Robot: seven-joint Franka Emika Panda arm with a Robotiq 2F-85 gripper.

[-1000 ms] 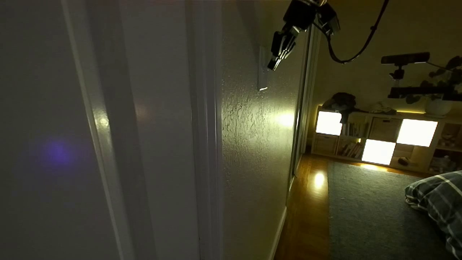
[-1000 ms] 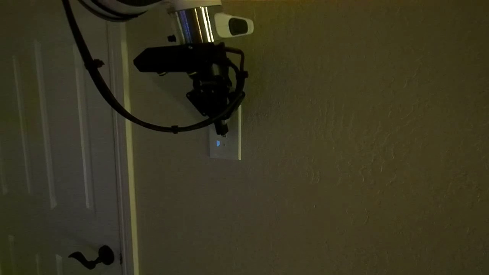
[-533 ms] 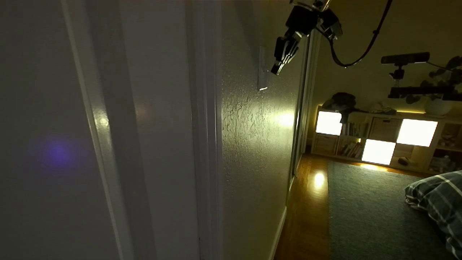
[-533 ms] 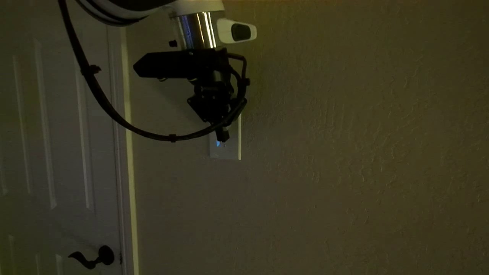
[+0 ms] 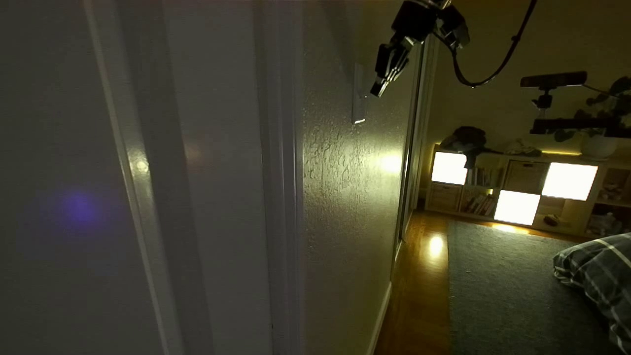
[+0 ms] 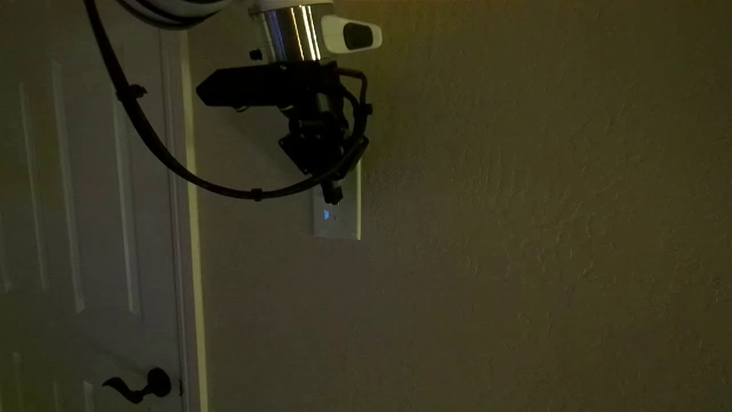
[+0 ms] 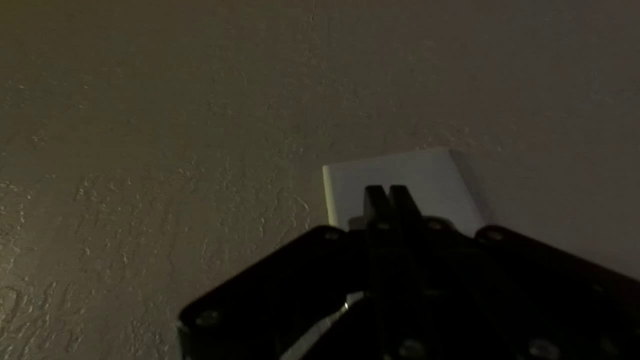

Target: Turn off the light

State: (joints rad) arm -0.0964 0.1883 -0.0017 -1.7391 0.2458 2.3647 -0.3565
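Note:
The light itself is out of view. Its white rectangular switch plate is on the wall in both exterior views, and its lower end carries a small bluish lit spot. My gripper points down in front of the plate and hides its upper part. In an exterior view the fingertips are close to the plate's face; I cannot tell whether they touch. In the wrist view the plate shows beyond the fingertips, which are together with only a thin slit between them and hold nothing. The switch lever is hidden.
A door with a dark lever handle and its frame stand beside the plate. A black cable loops from the arm. Farther off are a shelf with glowing cubbies, a camera on a mount and a plaid-covered bed.
My gripper went down along the plate by half a second ago, then came back up. The lit spot, partly covered then, shows fully again. The room's brightness looks the same.

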